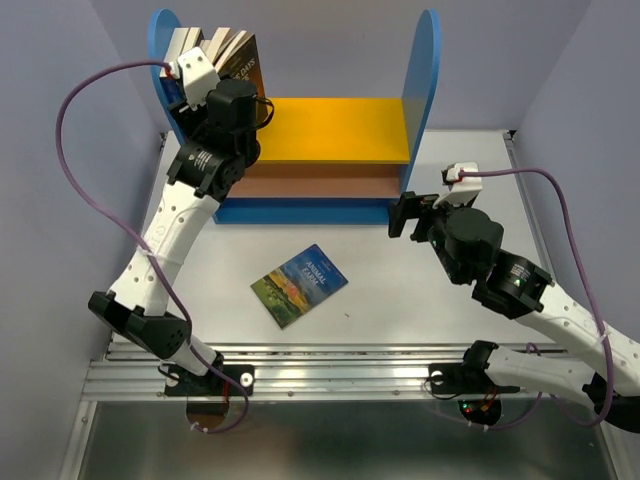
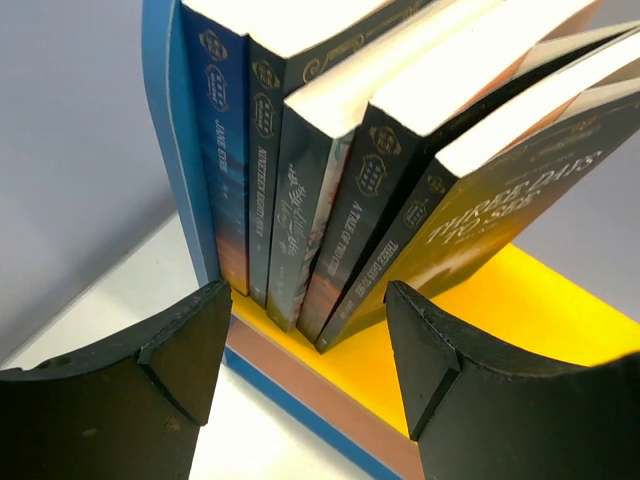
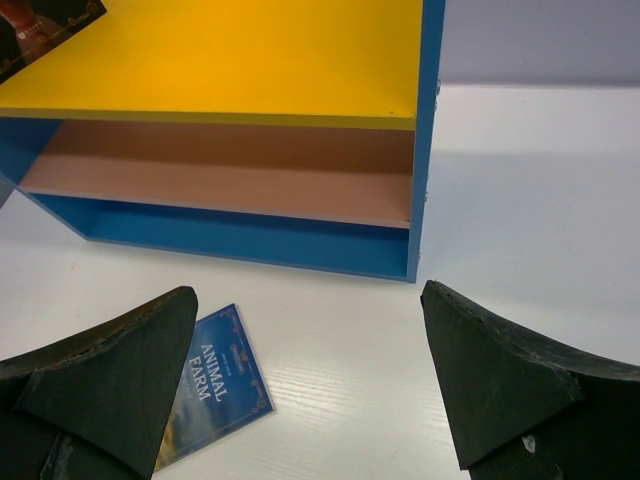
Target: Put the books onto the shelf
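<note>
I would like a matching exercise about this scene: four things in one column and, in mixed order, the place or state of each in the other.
1. Jane Eyre
2. Animal Farm
3. Three Days to See
4. right gripper

A. flat on the table
B. open, holding nothing
C. first in the row, beside the blue side panel
D. last in the row, tilted

Pairs: 1-C, 2-A, 3-D, 4-B.
</note>
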`<state>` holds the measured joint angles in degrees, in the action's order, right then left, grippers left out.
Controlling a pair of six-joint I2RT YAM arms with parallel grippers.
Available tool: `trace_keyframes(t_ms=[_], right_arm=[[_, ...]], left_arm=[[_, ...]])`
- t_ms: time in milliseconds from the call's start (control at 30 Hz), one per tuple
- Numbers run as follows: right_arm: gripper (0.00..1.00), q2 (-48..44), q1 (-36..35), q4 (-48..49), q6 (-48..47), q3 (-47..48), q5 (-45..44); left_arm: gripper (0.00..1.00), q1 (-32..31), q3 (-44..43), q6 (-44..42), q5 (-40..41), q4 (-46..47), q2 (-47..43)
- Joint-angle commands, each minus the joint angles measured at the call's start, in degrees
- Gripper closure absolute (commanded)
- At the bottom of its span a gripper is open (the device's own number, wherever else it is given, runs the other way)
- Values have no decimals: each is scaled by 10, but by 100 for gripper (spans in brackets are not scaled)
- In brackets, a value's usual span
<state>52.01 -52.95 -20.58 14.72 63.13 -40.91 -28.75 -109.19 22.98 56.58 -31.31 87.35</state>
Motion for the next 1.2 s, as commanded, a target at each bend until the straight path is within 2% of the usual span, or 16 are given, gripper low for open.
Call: trace_keyframes(t_ms=[0, 100, 233, 333, 400, 500, 567, 667, 733, 767, 800, 967, 1167], right_arm=[[0, -8, -1, 11, -8, -2, -1], [0, -9, -1, 10, -9, -3, -1], [0, -9, -1, 11, -10, -3, 0], [0, -10, -1, 11, -11, -4, -1], [0, -10, -1, 10, -10, -4, -2], [0, -8, -1, 11, -11, -1, -6], [0, -7, -1, 10, -11, -1, -7], [0, -8, -1, 10, -11, 0, -5], [0, -9, -1, 10, -12, -1, -7], [0, -9, -1, 11, -12, -1, -7], [0, -10, -1, 10, -13, -1, -8], [0, -14, -1, 11, -14, -3, -9], [0, -18, -1, 11, -13, -5, -15]], left_arm=[[25, 4, 25, -22, -51, 52, -50], [20, 3, 56, -37, -99, 86, -88], [19, 3, 92, -52, -187, 127, -140], [19, -4, 117, -67, -306, 164, -175], [19, -17, 129, -80, -399, 199, -177], [18, -48, 114, -90, -439, 208, -125], [17, -55, 75, -111, -446, 202, -83], [17, -54, -22, -123, -395, 151, 10], [13, -53, -76, -131, -358, 133, 57], [11, -52, -88, -133, -351, 134, 66], [1, -52, -94, -137, -337, 148, 77], [1, -44, -100, -152, -329, 189, 112], [1, -25, -125, -161, -284, 181, 171]])
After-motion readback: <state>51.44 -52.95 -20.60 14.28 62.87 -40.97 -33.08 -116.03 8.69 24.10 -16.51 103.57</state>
